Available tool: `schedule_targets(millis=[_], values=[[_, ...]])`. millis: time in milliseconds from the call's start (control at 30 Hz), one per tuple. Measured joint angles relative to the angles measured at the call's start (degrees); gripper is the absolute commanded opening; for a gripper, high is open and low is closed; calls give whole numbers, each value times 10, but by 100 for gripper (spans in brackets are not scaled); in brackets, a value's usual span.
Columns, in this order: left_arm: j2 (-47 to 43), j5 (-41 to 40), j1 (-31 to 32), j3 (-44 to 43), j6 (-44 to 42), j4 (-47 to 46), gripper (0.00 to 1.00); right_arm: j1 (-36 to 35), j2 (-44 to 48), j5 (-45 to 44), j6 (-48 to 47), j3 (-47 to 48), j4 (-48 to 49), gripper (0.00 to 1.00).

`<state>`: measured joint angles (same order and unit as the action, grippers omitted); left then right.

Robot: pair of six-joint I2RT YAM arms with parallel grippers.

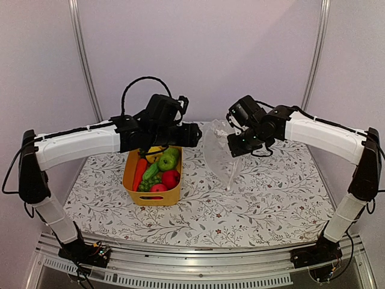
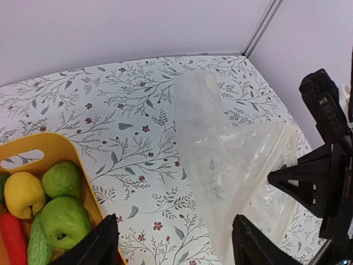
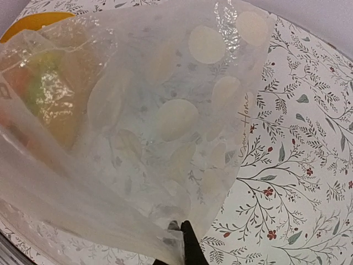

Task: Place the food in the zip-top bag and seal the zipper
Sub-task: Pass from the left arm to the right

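The right fingers (image 3: 190, 248) are clamped on an edge of the dotted zip-top bag (image 1: 219, 156). The bag hangs crumpled above the floral table (image 1: 271, 198), just right of the yellow tub (image 1: 128, 179). The left fingers (image 2: 102, 245) stand apart and empty (near the tub's far right corner). The toy food (image 1: 157, 171) sits in the tub: carrot, cucumber, green apples, a yellow pepper and red pieces.
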<state>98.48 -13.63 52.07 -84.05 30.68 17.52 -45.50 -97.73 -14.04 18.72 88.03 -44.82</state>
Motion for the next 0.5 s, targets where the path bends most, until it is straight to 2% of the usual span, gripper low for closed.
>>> schedule_targets(millis=[167,333,367,433,500], values=[[-78,-52,-19,40,-62,18,75,20,4,-13,-28,-9,6,0],[-129,-66,-97,52,-64,66,76,57,15,-30,-54,-8,-4,0],[-137,-64,-112,59,-62,73,80,64,18,-36,-61,-5,-9,0],[-154,-50,-139,79,-59,94,96,78,22,-46,-72,-1,-18,0],[-160,-31,-149,87,-53,115,100,94,26,-52,-83,5,-28,0]])
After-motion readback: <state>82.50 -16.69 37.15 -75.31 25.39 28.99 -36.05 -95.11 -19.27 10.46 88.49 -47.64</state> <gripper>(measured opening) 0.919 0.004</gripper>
